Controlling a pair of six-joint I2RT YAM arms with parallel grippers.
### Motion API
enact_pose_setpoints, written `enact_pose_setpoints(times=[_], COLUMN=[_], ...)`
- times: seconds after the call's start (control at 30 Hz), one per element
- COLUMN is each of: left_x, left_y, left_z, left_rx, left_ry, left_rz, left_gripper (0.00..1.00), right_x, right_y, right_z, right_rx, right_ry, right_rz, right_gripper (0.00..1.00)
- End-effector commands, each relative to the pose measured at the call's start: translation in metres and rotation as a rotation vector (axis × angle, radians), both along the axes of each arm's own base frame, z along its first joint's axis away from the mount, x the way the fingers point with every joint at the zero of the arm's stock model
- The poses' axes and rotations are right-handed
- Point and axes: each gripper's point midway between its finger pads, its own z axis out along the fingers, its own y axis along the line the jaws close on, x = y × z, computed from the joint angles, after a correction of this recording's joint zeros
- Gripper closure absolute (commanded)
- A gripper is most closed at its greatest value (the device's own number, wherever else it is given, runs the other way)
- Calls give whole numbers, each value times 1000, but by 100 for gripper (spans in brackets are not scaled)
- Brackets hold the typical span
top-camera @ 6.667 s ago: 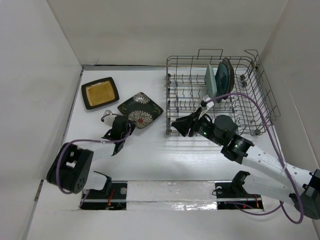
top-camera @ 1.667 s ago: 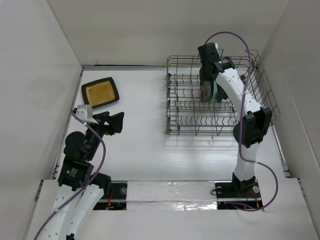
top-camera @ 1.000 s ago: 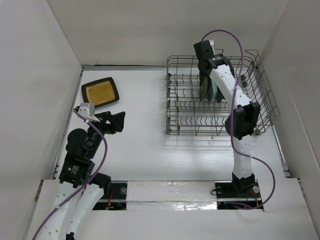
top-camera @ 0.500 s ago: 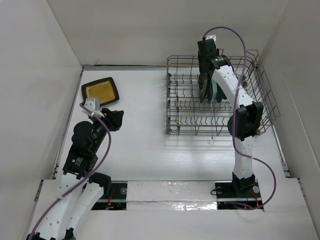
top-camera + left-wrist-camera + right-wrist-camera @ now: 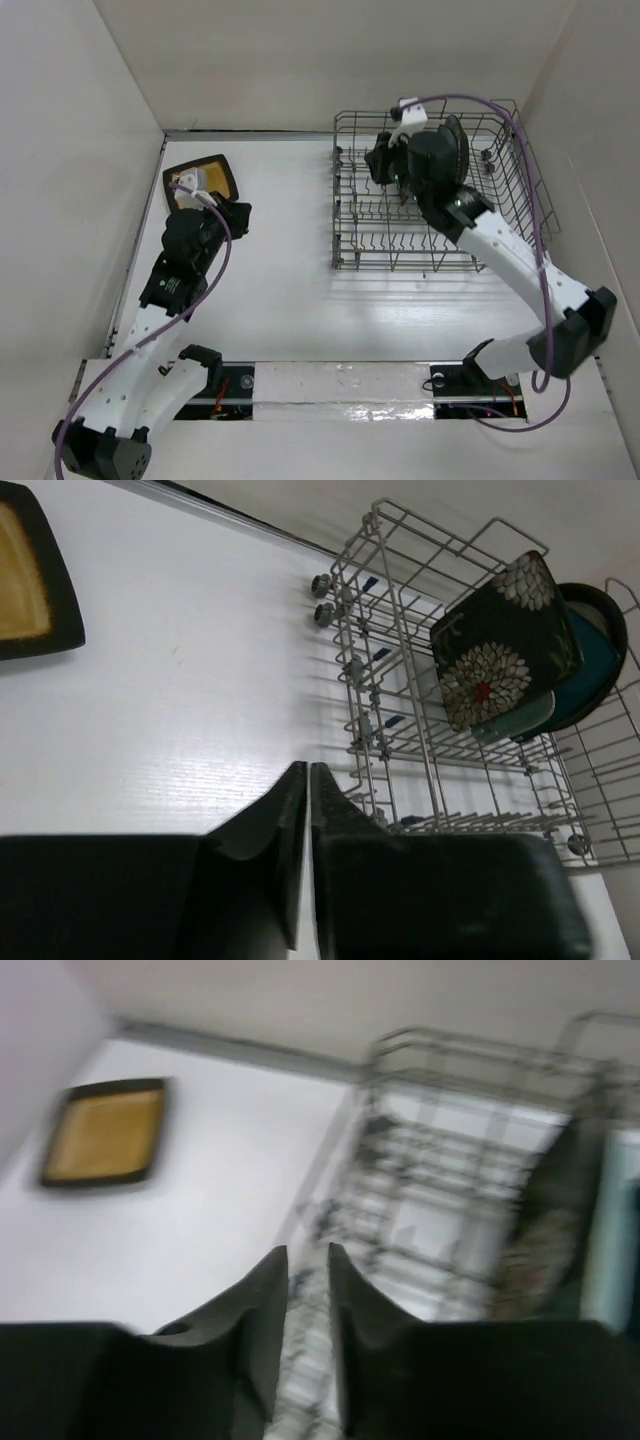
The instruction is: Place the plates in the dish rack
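The black plate with the mustard-yellow centre (image 5: 205, 177) lies flat on the table at the far left, also seen in the left wrist view (image 5: 25, 580) and the right wrist view (image 5: 105, 1132). My left gripper (image 5: 243, 212) (image 5: 308, 770) is shut and empty, just right of that plate. The dish rack (image 5: 440, 215) (image 5: 400, 690) holds the flowered black plate (image 5: 500, 640) upright, with the teal plate (image 5: 590, 675) and the round plate's dark rim (image 5: 605, 600) behind it. My right gripper (image 5: 372, 163) (image 5: 308, 1252) hovers over the rack's left part, jaws a narrow gap apart, empty.
White walls close in the table on the left, back and right. The rack (image 5: 450, 1160) fills the far right. The right arm crosses over the rack's near right side. The right wrist view is blurred.
My right gripper has left the flowered plate standing in the rack and risen over it. My left arm has reached farther up towards the mustard plate.
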Motion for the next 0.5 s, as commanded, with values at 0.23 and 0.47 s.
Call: enact_pose_setpoints(times=[0.23,0.47], left_x=[75,110], left_y=[24,96], left_z=[17,-25], left_rx=[-122,-195], left_ry=[7,136], left_rz=[244,283], left_gripper=[60,53], right_x=[-143,-178], right_y=[105,111], right_z=[-14,-34], right_rx=[307,312], right_ry=[-61,-41], right_rz=[526,608], right_gripper=[97,84])
